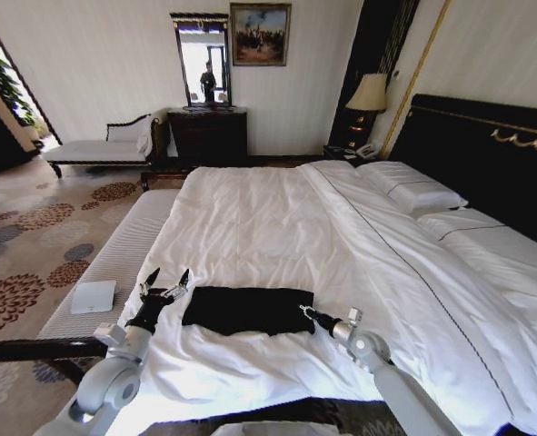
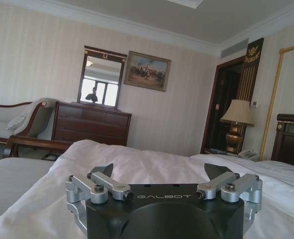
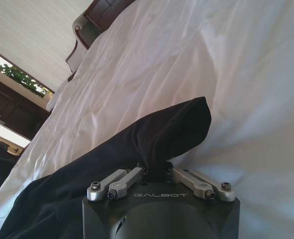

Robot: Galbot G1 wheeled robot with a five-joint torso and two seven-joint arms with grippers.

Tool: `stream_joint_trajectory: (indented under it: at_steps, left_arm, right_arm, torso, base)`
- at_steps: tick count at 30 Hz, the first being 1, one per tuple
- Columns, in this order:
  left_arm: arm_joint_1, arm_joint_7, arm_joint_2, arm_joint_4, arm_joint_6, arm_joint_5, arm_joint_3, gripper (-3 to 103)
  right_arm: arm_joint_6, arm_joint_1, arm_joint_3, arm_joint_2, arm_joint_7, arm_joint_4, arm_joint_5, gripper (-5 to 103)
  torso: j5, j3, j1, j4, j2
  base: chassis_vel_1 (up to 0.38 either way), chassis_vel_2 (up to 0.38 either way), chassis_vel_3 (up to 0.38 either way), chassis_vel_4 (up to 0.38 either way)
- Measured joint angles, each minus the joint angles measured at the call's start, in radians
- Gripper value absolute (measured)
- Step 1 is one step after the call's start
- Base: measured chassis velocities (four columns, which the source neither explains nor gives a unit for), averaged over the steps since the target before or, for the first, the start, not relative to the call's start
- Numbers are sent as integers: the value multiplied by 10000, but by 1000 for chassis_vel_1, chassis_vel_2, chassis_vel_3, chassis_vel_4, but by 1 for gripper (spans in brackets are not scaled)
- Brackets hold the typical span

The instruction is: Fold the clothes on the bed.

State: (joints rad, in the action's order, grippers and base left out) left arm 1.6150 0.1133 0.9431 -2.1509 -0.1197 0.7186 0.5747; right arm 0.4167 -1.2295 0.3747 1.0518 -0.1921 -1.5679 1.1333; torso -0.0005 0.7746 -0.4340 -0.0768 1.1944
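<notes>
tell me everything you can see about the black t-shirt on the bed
The black T-shirt is soft dark fabric, lying as a flat, wide band across the white duvet near the foot of the bed. No lettering shows. The right gripper pinches its right-hand edge, the cloth bunched and lifted between the fingers in the right wrist view. The left gripper hovers open just off its other end, not touching it.
</notes>
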Motion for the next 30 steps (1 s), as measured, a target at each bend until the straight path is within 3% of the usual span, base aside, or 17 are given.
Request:
stream_joint_trajectory:
  at_steps: [5,11,16,20,30]
  left_arm:
    - [2,-3,0,0,-4,0,1,100]
    - [2,-8,1,-1,-8,-2,1,100]
    - [3,-10,2,-1,-8,-2,1,100]
    - [3,-13,1,-1,-8,-2,2,100]
    - [3,-13,1,-1,-9,-2,2,100]
  right_arm:
    - [26,-415,608,-544,126,-544,-89,8]
    - [128,-802,1303,-1708,161,-855,-113,8]
    - [163,-916,1765,-3093,-83,-330,295,8]
    - [145,-835,1805,-3675,-229,174,265,8]
    - [376,-490,1680,-3905,71,225,130,8]
  torso:
    - [-1,0,0,-1,0]
    - [0,0,0,-1,2]
    - [-1,0,0,-2,2]
    - [0,0,0,-2,2]
    - [0,0,0,-4,2]
  base:
    - [0,0,0,0]
    - [0,0,0,0]
    - [0,0,0,0]
    - [0,0,0,0]
    - [0,0,0,0]
